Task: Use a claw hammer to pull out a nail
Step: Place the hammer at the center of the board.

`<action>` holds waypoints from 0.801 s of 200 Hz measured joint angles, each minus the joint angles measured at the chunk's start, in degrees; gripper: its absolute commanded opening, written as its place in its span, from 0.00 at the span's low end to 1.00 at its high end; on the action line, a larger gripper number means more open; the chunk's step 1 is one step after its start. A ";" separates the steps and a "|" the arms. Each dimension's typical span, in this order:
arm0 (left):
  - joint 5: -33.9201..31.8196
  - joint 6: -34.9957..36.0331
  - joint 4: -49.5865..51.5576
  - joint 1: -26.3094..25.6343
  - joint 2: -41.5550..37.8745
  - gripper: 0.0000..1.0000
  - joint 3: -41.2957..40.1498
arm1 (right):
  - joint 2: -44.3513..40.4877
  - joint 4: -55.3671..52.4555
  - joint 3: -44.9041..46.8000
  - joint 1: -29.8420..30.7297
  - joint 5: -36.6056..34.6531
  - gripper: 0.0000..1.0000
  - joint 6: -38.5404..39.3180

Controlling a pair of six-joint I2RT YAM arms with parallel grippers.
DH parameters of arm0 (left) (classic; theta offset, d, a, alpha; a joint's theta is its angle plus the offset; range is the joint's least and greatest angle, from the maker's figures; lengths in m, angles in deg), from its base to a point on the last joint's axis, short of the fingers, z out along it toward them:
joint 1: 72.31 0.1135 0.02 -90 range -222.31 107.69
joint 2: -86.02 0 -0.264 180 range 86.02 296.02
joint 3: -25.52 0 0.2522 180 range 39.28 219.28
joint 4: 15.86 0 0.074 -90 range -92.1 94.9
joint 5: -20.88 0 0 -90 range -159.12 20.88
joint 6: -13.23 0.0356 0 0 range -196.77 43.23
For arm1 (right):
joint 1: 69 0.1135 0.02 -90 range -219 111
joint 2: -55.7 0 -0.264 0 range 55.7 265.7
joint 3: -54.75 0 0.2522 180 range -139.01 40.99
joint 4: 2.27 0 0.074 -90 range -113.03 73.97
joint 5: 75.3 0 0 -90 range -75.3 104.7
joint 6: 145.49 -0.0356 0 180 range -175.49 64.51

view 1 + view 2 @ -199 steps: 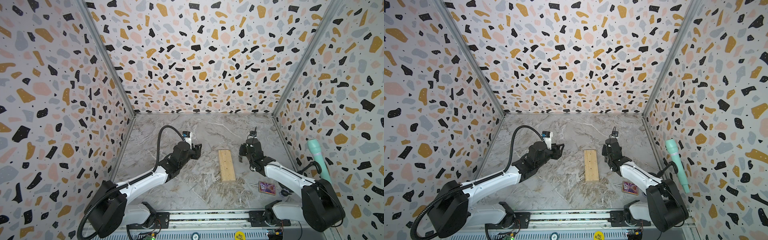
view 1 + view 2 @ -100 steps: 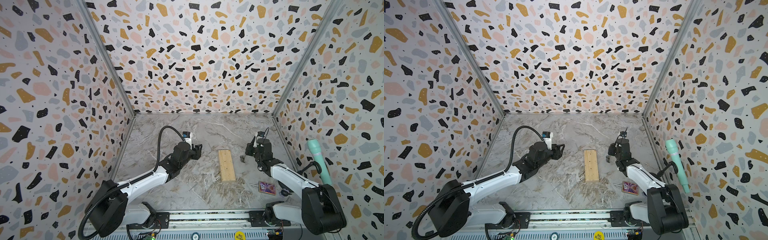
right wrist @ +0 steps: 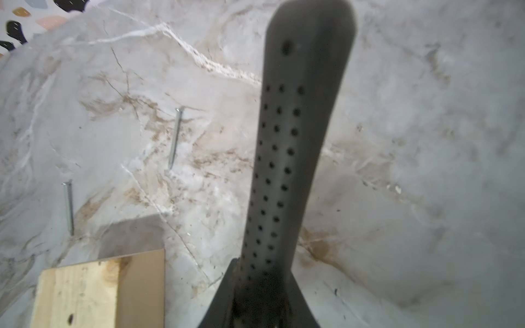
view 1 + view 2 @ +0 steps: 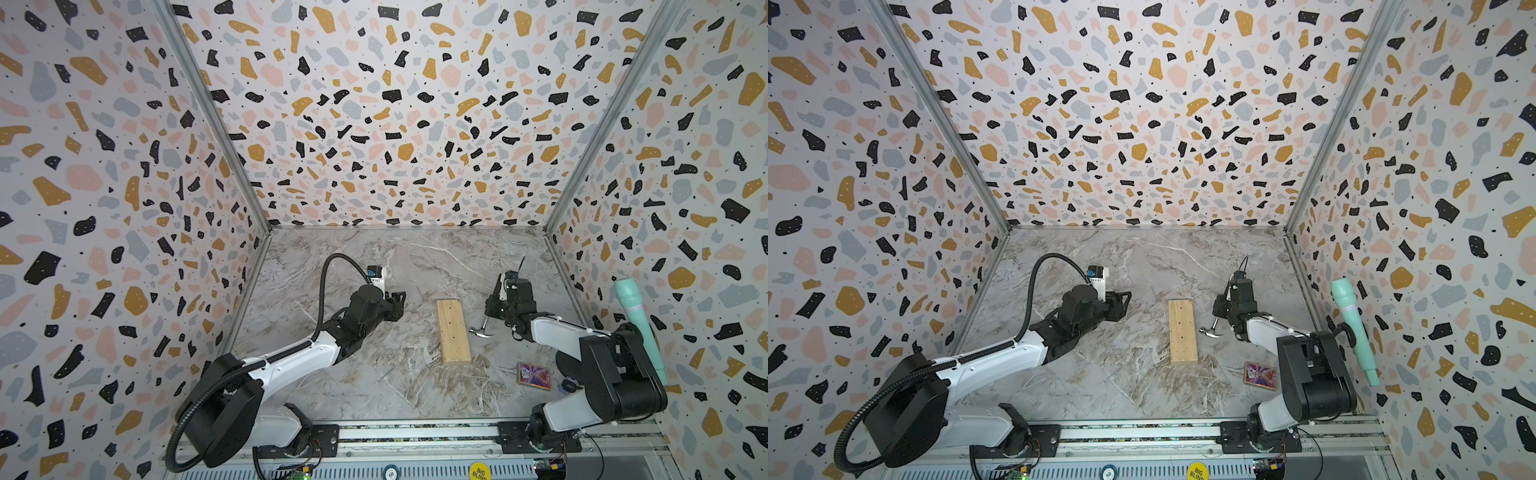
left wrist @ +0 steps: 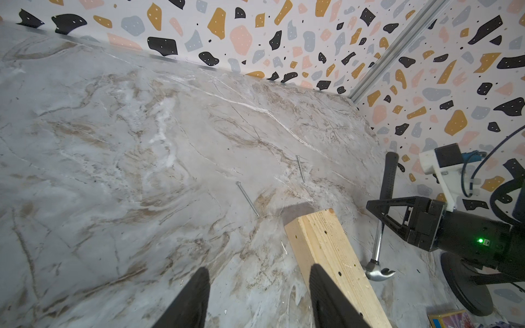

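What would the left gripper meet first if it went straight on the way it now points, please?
Probably the marble tabletop near a loose nail; the wooden block lies just beside that line, though depth is unclear.

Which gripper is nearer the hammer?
Right. The right gripper is shut on the handle of the hammer, whose head rests beside the block. The left gripper hangs open on the block's other side, touching neither.

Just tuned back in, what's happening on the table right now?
The right gripper is clamped on the black handle of the claw hammer, its metal head low beside the wooden block. The left gripper hovers open on the block's other side. Two loose nails lie on the table past the block; none shows standing in it.
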 measured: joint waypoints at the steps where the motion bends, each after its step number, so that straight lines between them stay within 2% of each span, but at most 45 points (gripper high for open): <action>1: 0.00 0.00 0.00 0.00 0.00 0.59 0.00 | 0.04 -0.02 0.00 0.00 0.02 0.22 -0.02; 34: -0.02 0.00 0.00 0.00 0.07 0.59 0.00 | 1.75 -1.03 -0.24 -0.22 0.96 0.23 -0.52; 62: -0.04 0.00 -0.02 0.00 0.52 0.59 0.00 | 2.71 -1.68 -1.20 -0.24 0.92 0.29 -0.81; 77: -0.11 -0.02 -0.02 0.00 0.72 0.59 -0.02 | 2.71 -1.77 -1.29 -0.24 0.87 0.38 -1.33; 108: -0.92 -0.09 -0.17 0.00 0.70 0.60 -0.22 | 2.34 -1.86 -1.29 -0.24 0.33 0.43 -1.84; 131: -2.82 0.04 -0.11 0.00 0.22 0.62 -0.55 | 0.22 -1.86 -1.29 -0.24 -0.87 0.53 -2.14; 148: -5.62 0.46 0.96 0.17 -0.96 0.66 -0.85 | -2.54 -1.88 -1.29 -0.22 -2.58 0.56 -2.05; 154: -6.93 0.85 1.64 0.37 -1.55 0.68 -0.85 | -3.69 -1.86 -1.27 -0.22 -3.45 0.60 -1.92; 160: -8.50 1.40 2.40 0.66 -2.25 0.70 -0.85 | -4.90 -1.86 -1.25 -0.22 -4.61 0.69 -1.64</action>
